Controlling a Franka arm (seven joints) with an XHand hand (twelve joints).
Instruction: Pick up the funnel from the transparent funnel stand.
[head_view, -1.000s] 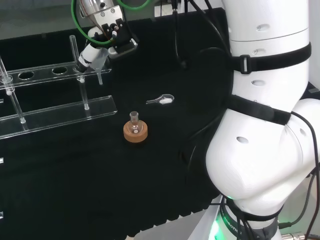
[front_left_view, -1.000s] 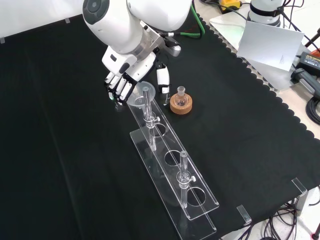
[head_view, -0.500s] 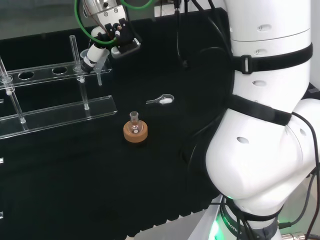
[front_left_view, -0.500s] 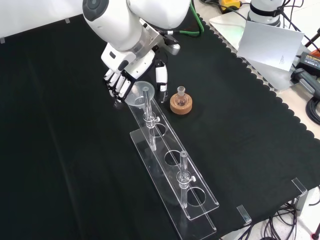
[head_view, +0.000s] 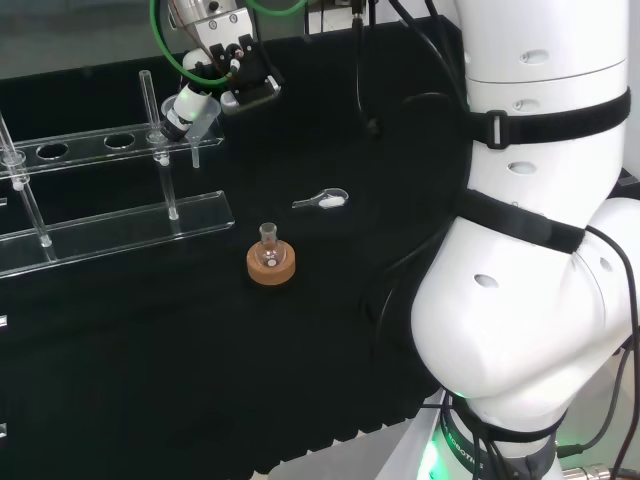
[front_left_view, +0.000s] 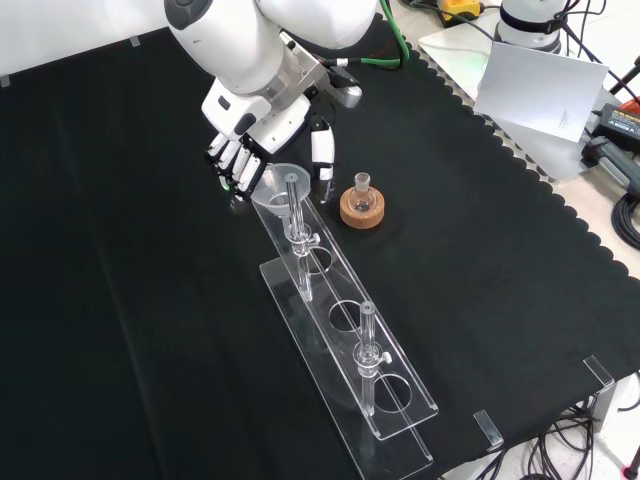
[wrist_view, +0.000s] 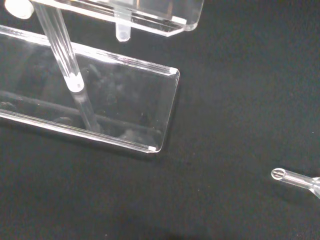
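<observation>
Funnel (head_view: 201, 122) in hand (front_left_view: 240, 160)

In the front view we see the funnel (front_left_view: 274, 184) at the funnel stand's (front_left_view: 345, 345) far end, the corked flask (front_left_view: 361, 203) just right.

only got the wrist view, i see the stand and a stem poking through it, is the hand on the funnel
observer: yes, in the front view the hand has fingers on one side of the funnel rim and its thumb on the other
operator: anything close it might bump
observer: a small flask on a cork ring, right of the funnel in the front view, apart from the stand
</observation>
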